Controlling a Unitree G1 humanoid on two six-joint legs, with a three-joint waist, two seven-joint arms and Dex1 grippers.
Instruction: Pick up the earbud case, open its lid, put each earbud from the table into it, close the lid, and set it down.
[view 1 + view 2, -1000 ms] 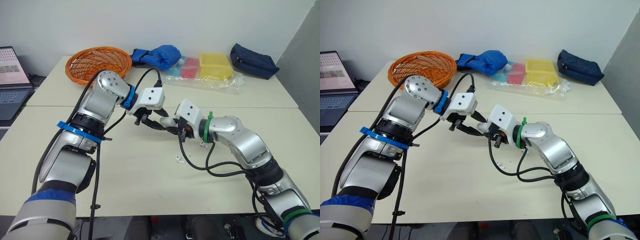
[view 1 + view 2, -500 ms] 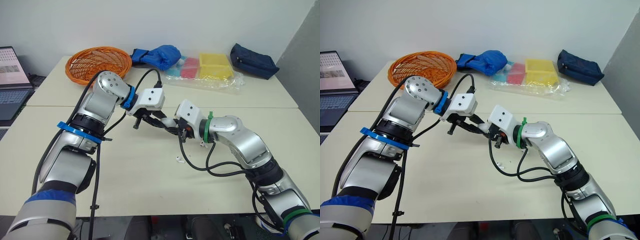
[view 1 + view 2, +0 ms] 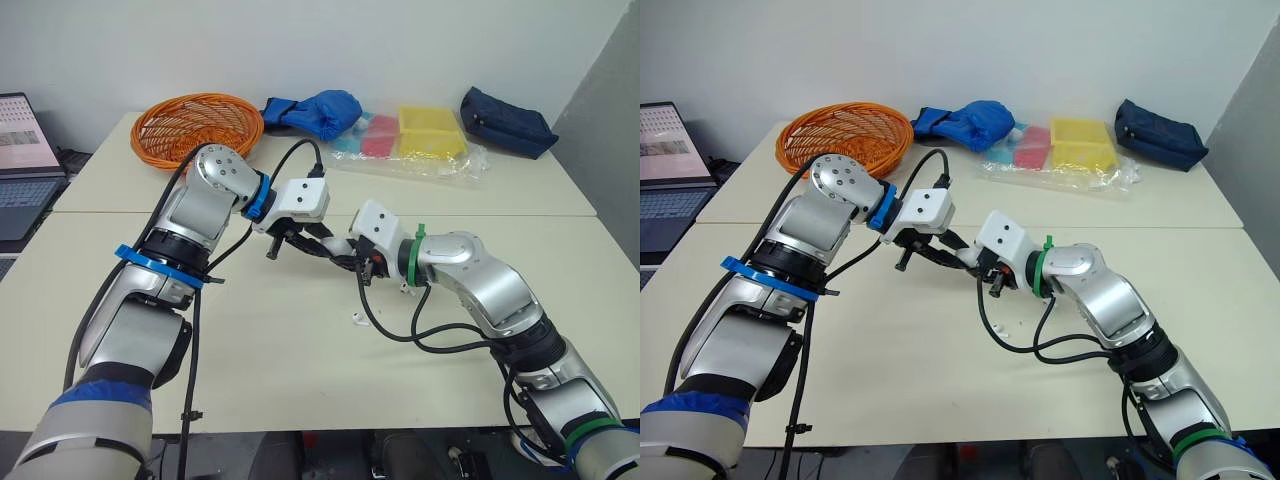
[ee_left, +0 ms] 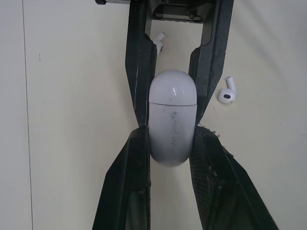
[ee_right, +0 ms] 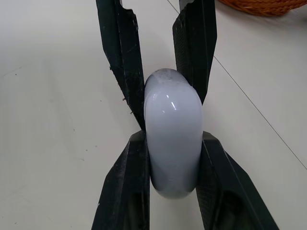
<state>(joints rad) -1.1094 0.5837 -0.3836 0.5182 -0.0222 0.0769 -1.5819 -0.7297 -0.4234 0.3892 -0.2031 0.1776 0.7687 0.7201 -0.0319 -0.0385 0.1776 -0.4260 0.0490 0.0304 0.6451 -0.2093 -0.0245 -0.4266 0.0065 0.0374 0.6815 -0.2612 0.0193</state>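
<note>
The white earbud case (image 4: 172, 122) hangs above the middle of the table with its lid shut and the seam showing. My left gripper (image 4: 171, 133) is shut on the case's lower body. My right gripper (image 5: 172, 138) comes from the opposite side and is shut on the lid end, its black fingers (image 4: 208, 72) flanking the lid. In the eye views the two grippers meet tip to tip at the case (image 3: 341, 246). Two white earbuds lie on the table below: one earbud (image 3: 356, 320) is nearer me, the other earbud (image 3: 405, 290) rests under my right forearm.
An orange wicker basket (image 3: 197, 125) stands at the back left, with a blue cloth bundle (image 3: 318, 110) beside it. Plastic-wrapped pink and yellow packs (image 3: 415, 135) and a dark blue pouch (image 3: 505, 122) lie at the back right. A laptop (image 3: 20, 165) sits off the left edge.
My left gripper has closed on the case. The case is now held between both grippers, and the earbuds have not moved.
</note>
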